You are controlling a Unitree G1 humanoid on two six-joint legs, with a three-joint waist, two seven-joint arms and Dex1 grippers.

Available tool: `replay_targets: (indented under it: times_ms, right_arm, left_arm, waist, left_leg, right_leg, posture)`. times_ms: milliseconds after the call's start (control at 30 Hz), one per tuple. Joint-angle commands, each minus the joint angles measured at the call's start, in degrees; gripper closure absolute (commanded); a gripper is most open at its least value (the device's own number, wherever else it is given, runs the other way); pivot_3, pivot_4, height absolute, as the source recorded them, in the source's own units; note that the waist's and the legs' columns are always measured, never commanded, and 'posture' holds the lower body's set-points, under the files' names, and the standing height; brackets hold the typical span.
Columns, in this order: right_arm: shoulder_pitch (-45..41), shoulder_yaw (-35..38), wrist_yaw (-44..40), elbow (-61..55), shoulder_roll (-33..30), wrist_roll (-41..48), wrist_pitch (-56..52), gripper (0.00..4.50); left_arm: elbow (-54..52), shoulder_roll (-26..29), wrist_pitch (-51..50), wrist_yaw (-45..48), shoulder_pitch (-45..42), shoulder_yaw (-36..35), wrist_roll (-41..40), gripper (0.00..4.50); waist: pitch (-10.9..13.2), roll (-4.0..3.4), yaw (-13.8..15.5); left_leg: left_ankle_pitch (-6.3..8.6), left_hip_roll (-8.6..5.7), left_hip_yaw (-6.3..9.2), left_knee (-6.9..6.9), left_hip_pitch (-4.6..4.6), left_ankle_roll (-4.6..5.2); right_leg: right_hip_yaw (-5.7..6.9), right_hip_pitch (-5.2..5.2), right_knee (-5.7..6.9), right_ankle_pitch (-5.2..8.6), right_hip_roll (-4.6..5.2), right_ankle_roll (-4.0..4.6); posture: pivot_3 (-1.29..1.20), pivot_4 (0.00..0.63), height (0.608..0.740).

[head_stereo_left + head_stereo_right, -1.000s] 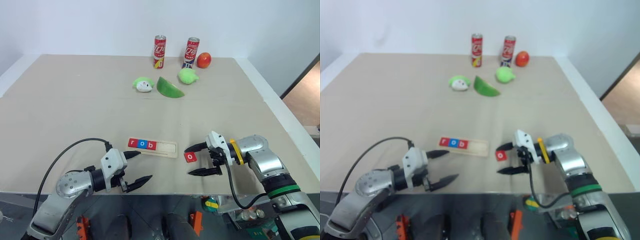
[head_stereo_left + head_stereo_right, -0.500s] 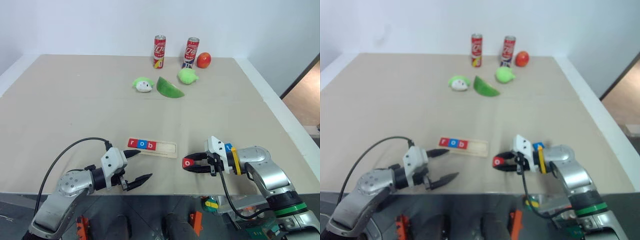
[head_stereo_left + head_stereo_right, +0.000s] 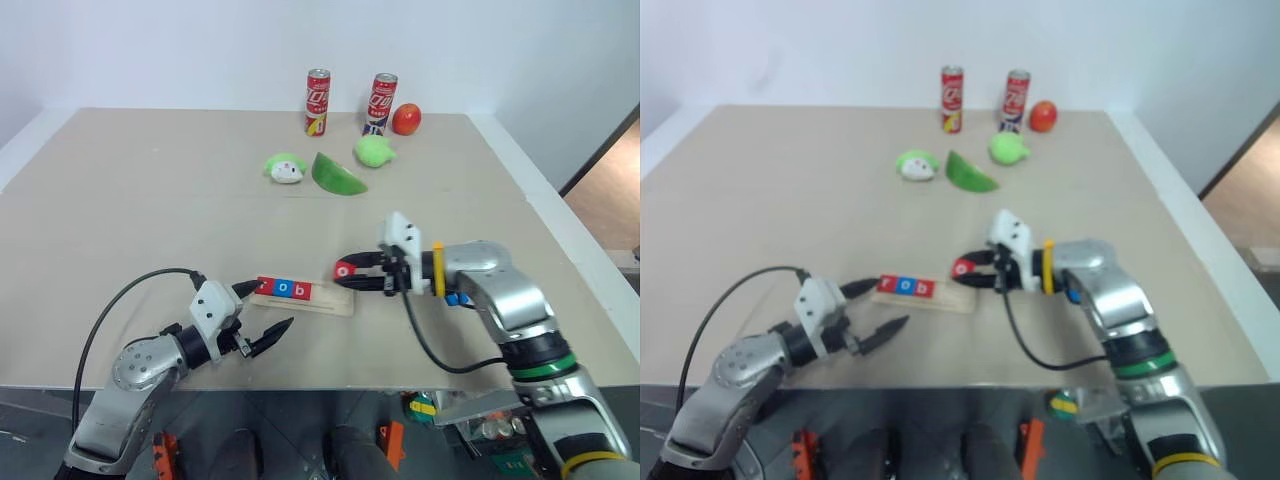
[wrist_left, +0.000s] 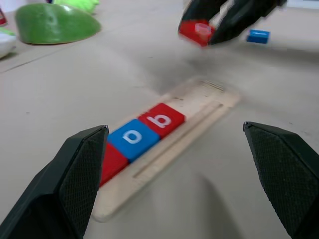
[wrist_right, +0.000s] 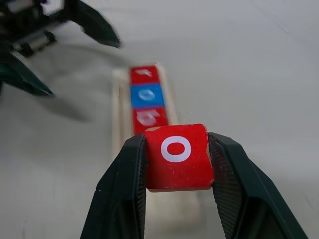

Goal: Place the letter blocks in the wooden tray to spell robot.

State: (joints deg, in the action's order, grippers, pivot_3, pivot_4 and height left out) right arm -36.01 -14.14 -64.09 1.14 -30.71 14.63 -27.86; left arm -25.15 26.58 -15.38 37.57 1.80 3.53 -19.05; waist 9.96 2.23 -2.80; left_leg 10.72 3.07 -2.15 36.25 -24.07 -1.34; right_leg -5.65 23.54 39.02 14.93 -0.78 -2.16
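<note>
a white lowercase "o" stands on the red letter block (image 5: pixel 177 157) pinched between the two fingers of the right hand (image 5: pixel 177 164). in the wooden tray (image 4: pixel 199 112) three blocks lie in a row, touching: a red block with "r" (image 5: pixel 144 74), a blue block with "o" (image 4: pixel 133 138) and a red block with "b" (image 4: pixel 162 118), reading "rob". the two red cans (image 3: pixel 318 101) at the far side of the worktop (image 3: pixel 150 200) carry white lettering too small to read.
</note>
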Motion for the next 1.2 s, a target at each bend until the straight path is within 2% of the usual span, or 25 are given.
replay_targets:
  times_ms: [33,433,1200]
  right_arm:
    - [-2.08,-2.22,0.03,2.72,1.36,-2.23,2.30,3.29]
    - [-4.42,-4.59,-1.89,12.16,4.06,-6.09,8.60,3.29]
    - [-2.24,-3.24,-2.45,8.35,2.85,-5.34,5.61,3.29]
  left_arm:
    - [-0.95,-0.41,0.20,-0.70,-0.27,-0.79,-0.38,0.00]
    - [-2.72,-0.30,-0.12,-1.21,1.59,0.15,0.01,0.00]
    - [-2.56,0.56,-1.61,0.11,0.61,0.78,-0.41,0.00]
  waist:
    - [0.00,0.00,0.04]
    - [0.00,0.00,0.06]
    - [0.00,-0.01,0.06]
  left_leg:
    - [0.01,-0.02,0.00,0.00,-0.09,-0.01]
    - [0.04,-0.08,0.04,0.06,-0.21,-0.02]
    - [0.04,-0.09,0.04,0.06,-0.21,-0.02]
  right_leg:
    - [0.01,0.06,0.00,0.01,0.02,-0.02]
    - [0.04,0.14,0.01,-0.01,0.06,-0.05]
    - [0.04,0.13,0.00,0.00,0.07,-0.06]
  posture:
    - [0.00,0.150,0.740]
    - [0.00,0.150,0.740]
    - [0.00,0.150,0.740]
